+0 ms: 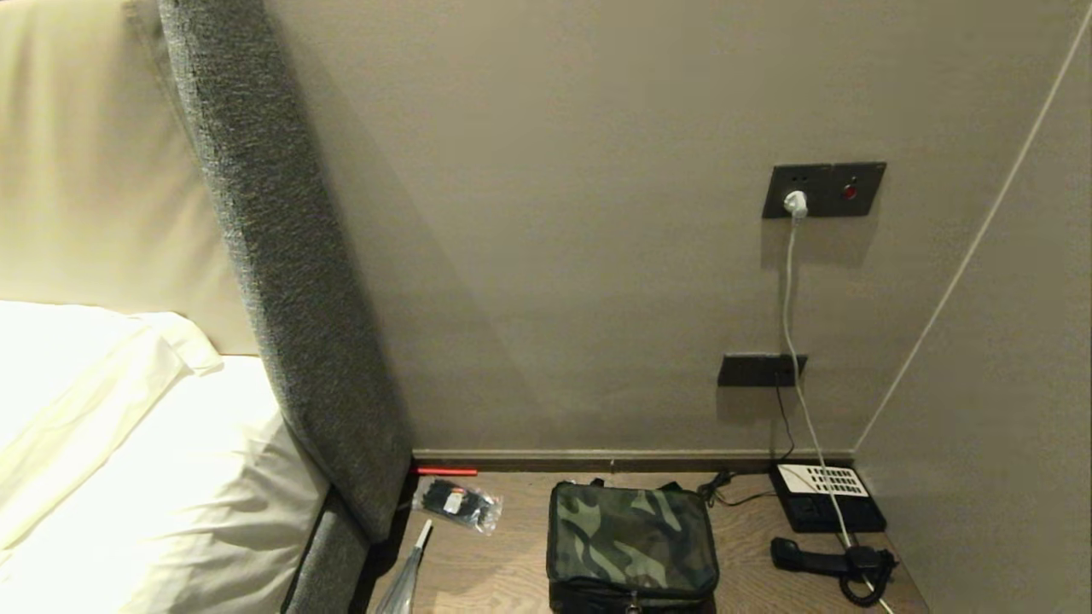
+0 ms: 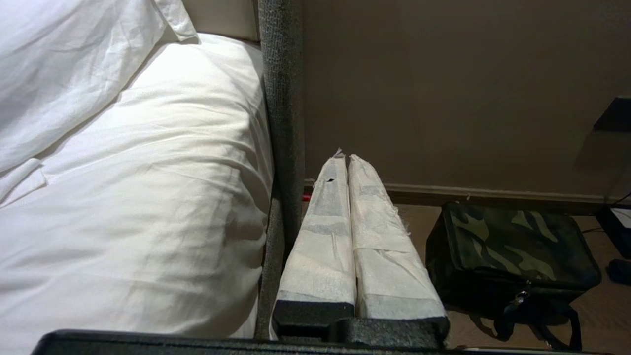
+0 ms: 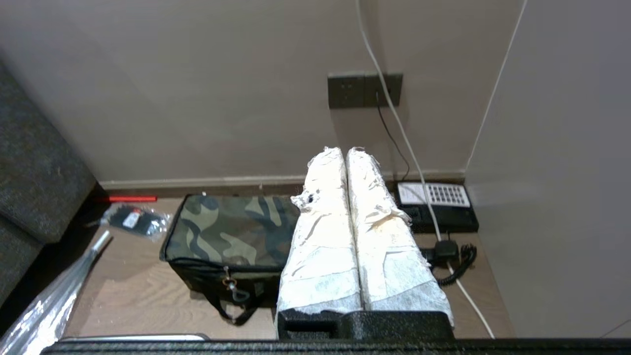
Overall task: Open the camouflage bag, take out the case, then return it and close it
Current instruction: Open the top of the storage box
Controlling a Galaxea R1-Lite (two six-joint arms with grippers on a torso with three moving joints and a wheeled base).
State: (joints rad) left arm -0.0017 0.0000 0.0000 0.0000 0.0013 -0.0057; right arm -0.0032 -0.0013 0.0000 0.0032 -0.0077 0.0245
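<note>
Leftmost, a bed with a white pillow [image 1: 94, 426] lies against a grey upholstered side panel [image 1: 281, 281], which borders the wooden bedside table [image 1: 503, 571]. Near the table's back left corner lies a red pen-like stick [image 1: 445, 471] along the wall, and just in front of it a small clear packet of black items [image 1: 456, 503]. A folded clear plastic umbrella [image 1: 408, 576] reaches in over the table's left front edge. The camouflage bag [image 1: 631, 546] lies flat in the middle of the table, closed, its zip pull and black strap hanging over the front side. Toward the back right corner sits a black desk phone [image 1: 826, 496], its handset [image 1: 823, 560] lying off the cradle in front of it, and a white cable [image 1: 789, 290] runs up to a wall socket. Neither arm shows from the head. The left gripper [image 2: 343, 159] hangs above the table's left edge beside the bed, its taped fingers pressed together on nothing. The right gripper [image 3: 344, 151] hovers over the table near the bag's right end, fingers likewise together and empty.
</note>
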